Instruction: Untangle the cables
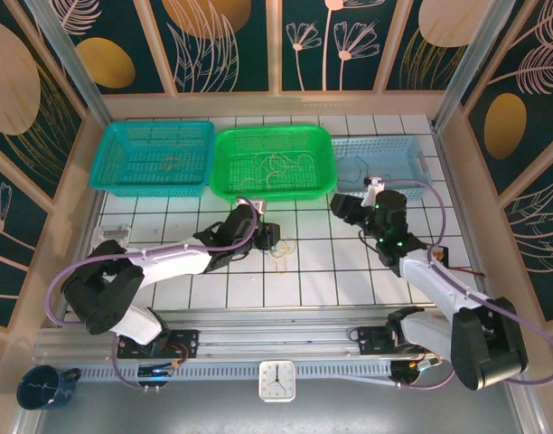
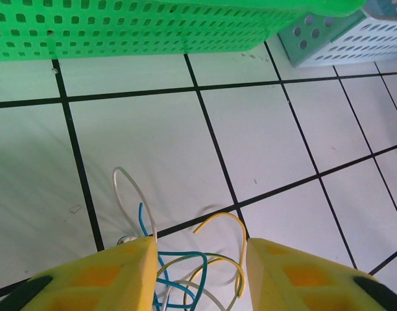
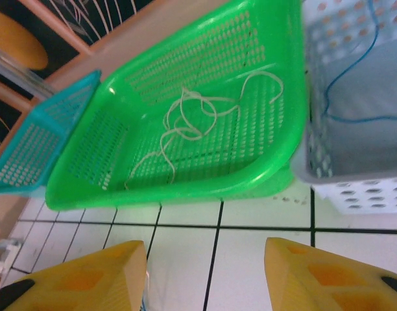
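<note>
Left wrist view: the left gripper (image 2: 198,259) is part open w/ nothing pinched. Its yellow fingers (image 2: 101,278) sit low on each side of the cables (image 2: 185,275), a small clump on the white tiled table (image 2: 153,129). A white wire (image 2: 135,188) loops up, a yellow wire (image 2: 226,214) bends over to the R, & a blue wire (image 2: 144,220) twists thru the middle. They cross each other a lot.

Right wrist view: the right gripper (image 3: 205,265) is open too & holds nothing. It hangs over the table, facing the green basket (image 3: 250,172). Some cream cables (image 3: 185,120) lie in there. A loose blue cable (image 3: 344,81) lies in the pale basket (image 3: 354,194) next to it.

What could go wrong, I think:
- If the L fingers shut here they may grab the whole clump, not 1 wire. Then it all lifts as a knot & nothing comes apart.
- The wires are v. thin & bendy, so one could slip out of the pinch.
- A hard pull could make the knot tighter, b/c the loops hook each other.
- The clump has no weight to hold it down, so it may just drag along the table.
</note>
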Available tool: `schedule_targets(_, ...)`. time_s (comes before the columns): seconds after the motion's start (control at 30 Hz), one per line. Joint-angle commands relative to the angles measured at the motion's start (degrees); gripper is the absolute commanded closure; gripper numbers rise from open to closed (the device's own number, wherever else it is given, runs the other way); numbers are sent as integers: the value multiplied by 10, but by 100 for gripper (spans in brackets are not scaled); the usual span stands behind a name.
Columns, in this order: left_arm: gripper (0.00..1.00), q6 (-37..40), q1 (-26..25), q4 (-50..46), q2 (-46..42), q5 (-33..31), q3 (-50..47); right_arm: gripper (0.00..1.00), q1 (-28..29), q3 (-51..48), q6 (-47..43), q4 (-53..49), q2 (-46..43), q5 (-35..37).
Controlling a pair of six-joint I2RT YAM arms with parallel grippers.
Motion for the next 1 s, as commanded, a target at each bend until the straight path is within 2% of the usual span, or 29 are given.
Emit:
schedule_targets(0.0, 64, 4, -4, -4, 7, -4, 15, 49, -15, 31, -2, -39, -19, -44)
schedule_targets(0.23, 65, 1, -6, 0, 13, 1, 21, 48, -14, 45, 17, -25, -3, -119)
schedule_targets(0.3, 69, 0, -6, 2, 15, 3, 21, 48, -6, 44, 20, -16, 7, -132)
schedule_targets(0.47, 74, 0, -6, 2, 20, 6, 23, 48, 46, 36, 19, 1, 46, -117)
schedule_targets(0.67, 69, 0, -7, -4, 23, 3, 21, 49, 105, 19, 27, 44, 104, -93)
schedule_targets(0.97, 67, -2, -9, -9, 26, 7, 11, 50, 133, 3, 39, 94, 178, -81)
